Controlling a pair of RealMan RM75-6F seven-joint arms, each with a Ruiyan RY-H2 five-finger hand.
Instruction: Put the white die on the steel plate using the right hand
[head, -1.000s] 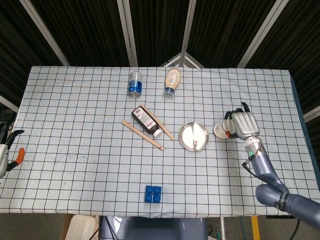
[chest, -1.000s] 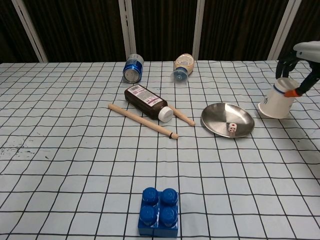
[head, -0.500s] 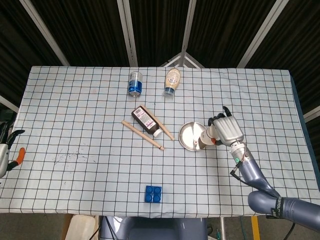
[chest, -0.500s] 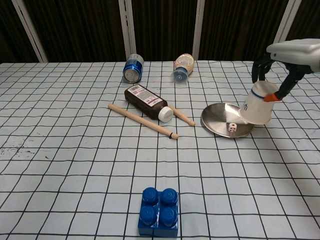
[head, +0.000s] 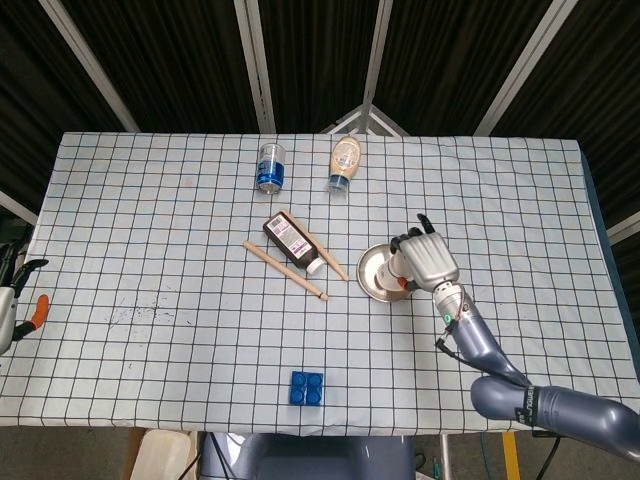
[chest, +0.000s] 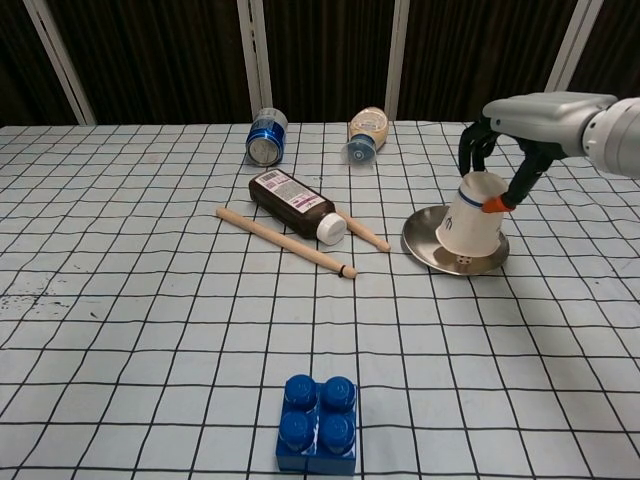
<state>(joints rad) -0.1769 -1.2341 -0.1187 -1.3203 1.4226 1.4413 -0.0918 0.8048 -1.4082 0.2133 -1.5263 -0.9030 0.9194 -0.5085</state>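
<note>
Over the round, shiny steel plate (chest: 425, 243) a white paper cup (chest: 472, 219) is held mouth-down and tilted, pinched by the right hand (chest: 505, 150). Under the cup's rim the small cubic die (chest: 462, 258) is seen lying on the plate. At the table's (head: 140, 240) left edge the left hand (head: 10, 300) is only partly seen; its state cannot be told.

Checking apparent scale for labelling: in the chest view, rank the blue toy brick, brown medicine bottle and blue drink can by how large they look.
1. Brown medicine bottle
2. Blue toy brick, nearest the camera, so its real rank is unsure
3. Blue drink can, farthest away
</note>
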